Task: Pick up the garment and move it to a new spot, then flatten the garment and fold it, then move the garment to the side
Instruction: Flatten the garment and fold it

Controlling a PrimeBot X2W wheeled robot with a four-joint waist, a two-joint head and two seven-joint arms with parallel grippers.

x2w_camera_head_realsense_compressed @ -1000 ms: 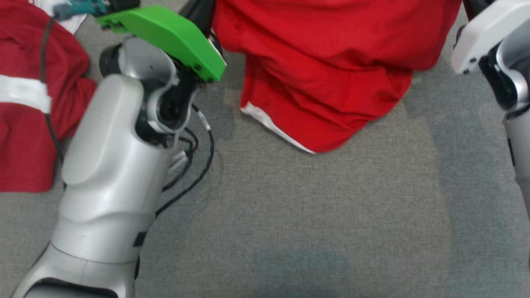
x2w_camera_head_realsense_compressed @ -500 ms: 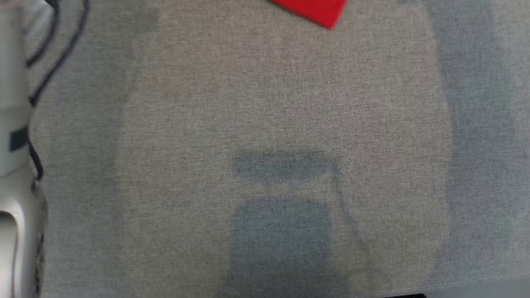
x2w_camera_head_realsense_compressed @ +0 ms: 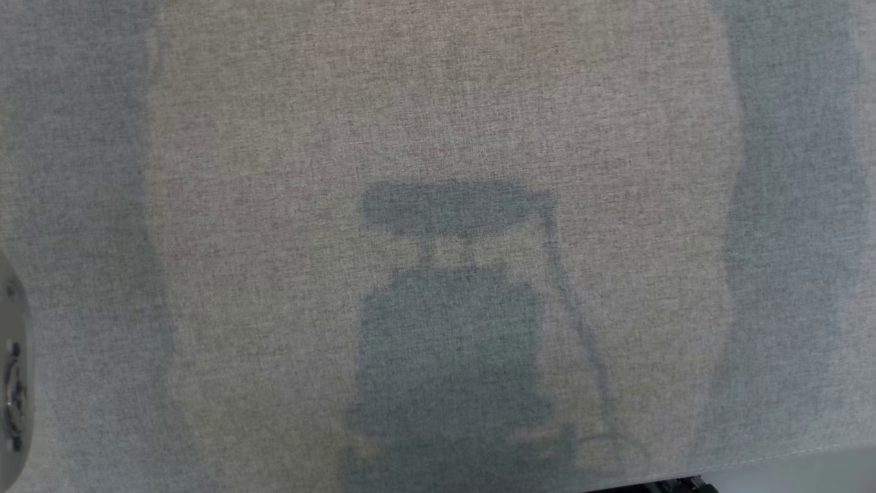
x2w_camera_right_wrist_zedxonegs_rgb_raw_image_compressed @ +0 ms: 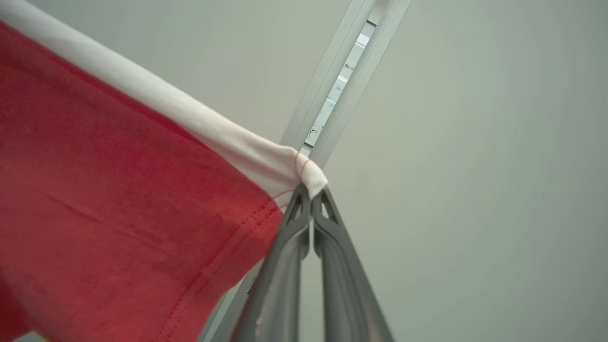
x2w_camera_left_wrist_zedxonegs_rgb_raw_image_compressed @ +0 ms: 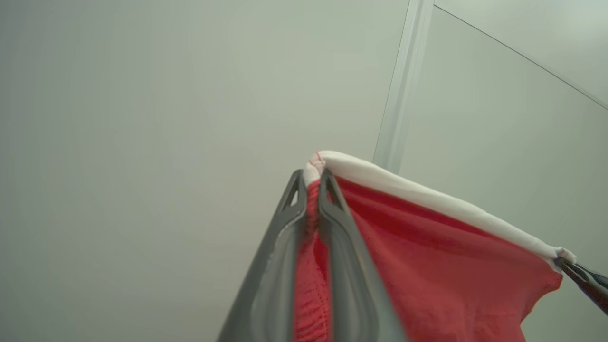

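You have the red garment held up by both corners of its white band.

Your left pincer (x2w_camera_left_wrist_zedxonegs_rgb_raw_image_compressed: 311, 178) has its long dark fingers pressed together on a bunched corner of the red garment (x2w_camera_left_wrist_zedxonegs_rgb_raw_image_compressed: 427, 256), just where the white band (x2w_camera_left_wrist_zedxonegs_rgb_raw_image_compressed: 427, 197) ends in red stitching. Your right pincer (x2w_camera_right_wrist_zedxonegs_rgb_raw_image_compressed: 311, 195) pinches the opposite corner the same way. Between them the band runs as a near-straight edge, and the soft knit cloth falls away from it in shallow folds, with a stitched seam along one side. Behind the garment you see smooth pale panels and a ribbed metal rail (x2w_camera_right_wrist_zedxonegs_rgb_raw_image_compressed: 342, 80). The bench (x2w_camera_head_realsense_compressed: 274, 171), covered in grey woven fabric, carries the robot's blocky shadow (x2w_camera_head_realsense_compressed: 452, 329).
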